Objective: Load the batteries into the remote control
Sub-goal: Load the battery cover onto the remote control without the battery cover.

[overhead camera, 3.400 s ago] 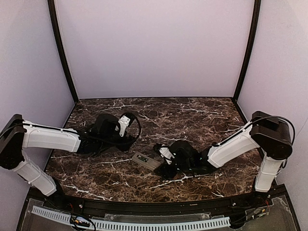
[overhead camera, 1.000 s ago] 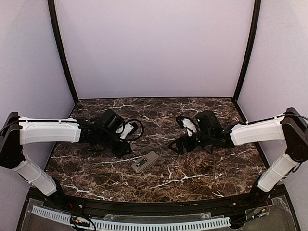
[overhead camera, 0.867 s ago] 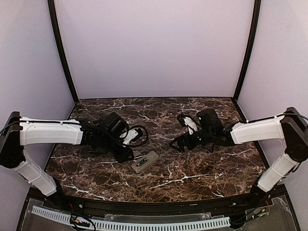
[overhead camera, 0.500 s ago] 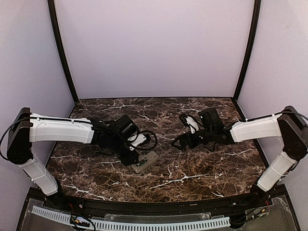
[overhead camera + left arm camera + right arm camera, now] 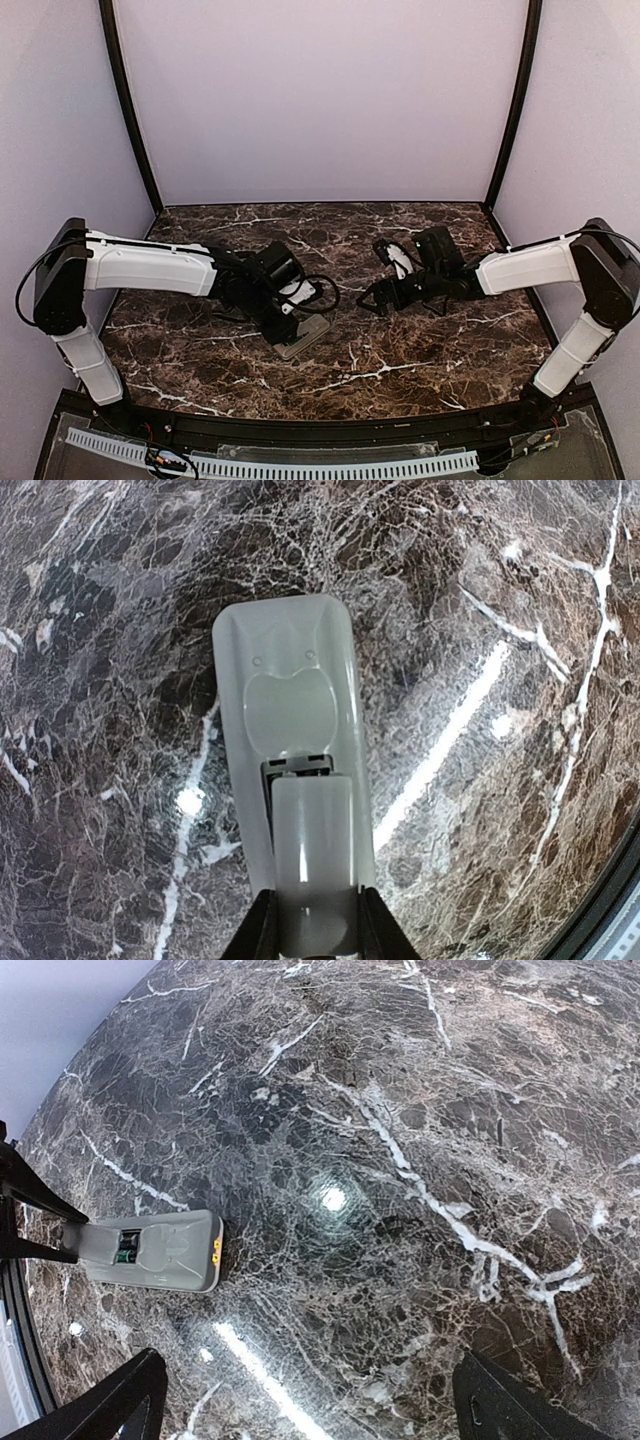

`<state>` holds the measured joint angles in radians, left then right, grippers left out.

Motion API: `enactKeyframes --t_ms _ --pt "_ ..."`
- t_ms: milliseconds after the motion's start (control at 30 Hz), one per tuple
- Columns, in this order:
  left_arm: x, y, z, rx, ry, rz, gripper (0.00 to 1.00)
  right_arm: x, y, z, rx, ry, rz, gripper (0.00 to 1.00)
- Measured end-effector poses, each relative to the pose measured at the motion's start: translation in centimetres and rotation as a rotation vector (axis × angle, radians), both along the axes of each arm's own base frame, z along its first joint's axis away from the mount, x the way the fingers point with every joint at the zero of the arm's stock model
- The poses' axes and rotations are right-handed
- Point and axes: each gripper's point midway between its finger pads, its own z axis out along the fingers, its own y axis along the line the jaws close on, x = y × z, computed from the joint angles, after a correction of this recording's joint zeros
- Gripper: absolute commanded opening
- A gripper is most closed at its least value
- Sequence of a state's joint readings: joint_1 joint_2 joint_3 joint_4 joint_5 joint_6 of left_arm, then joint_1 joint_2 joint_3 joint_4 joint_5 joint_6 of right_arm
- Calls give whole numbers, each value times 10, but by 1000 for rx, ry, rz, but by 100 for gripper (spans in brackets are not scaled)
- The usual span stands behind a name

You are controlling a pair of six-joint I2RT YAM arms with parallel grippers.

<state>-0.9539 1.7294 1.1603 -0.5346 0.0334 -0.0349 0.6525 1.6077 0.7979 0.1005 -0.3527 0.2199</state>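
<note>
Clamps, with the left gripper (image 5: 316,905), the near end of a pale grey rectangular plastic battery cover (image 5: 312,830), one black finger (image 5: 262,932) pressed against each long side. Holds that cover flat on the greyish back of the small flat white rectangular plastic remote control (image 5: 285,670), stretched straight ahead of the fingertips and lying back-up on the dark brown white-veined marble tabletop (image 5: 500,630). Leaves a narrow dark slot (image 5: 298,765) uncovered just beyond the cover's far edge, about midway along the remote control, with a shallow rounded hollow moulded into the back just past it. Hangs the right gripper (image 5: 308,1385) above bare marble with jaws spread fully apart, released, nothing between the two black fingertips (image 5: 120,1395). Finds the remote control ahead of that right gripper and off beyond the finger at the left of its wrist view, clear of both tips and not touched by them. Shows two small orange dots (image 5: 216,1244) on the end of the remote control turned toward the right gripper and, inside the uncovered slot, a dark patch with a green tint (image 5: 126,1248), too small to tell apart as separate pieces. Sets, from above, the remote control directly under the left gripper, with a stretch of open marble between it and the right gripper
</note>
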Motion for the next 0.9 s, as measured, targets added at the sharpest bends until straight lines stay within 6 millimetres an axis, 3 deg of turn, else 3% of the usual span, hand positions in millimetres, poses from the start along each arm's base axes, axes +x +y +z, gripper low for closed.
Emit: enactKeyframes --t_ms 900 --pt "7 0 -16 57 3 32 16 -4 0 -4 4 13 8 99"
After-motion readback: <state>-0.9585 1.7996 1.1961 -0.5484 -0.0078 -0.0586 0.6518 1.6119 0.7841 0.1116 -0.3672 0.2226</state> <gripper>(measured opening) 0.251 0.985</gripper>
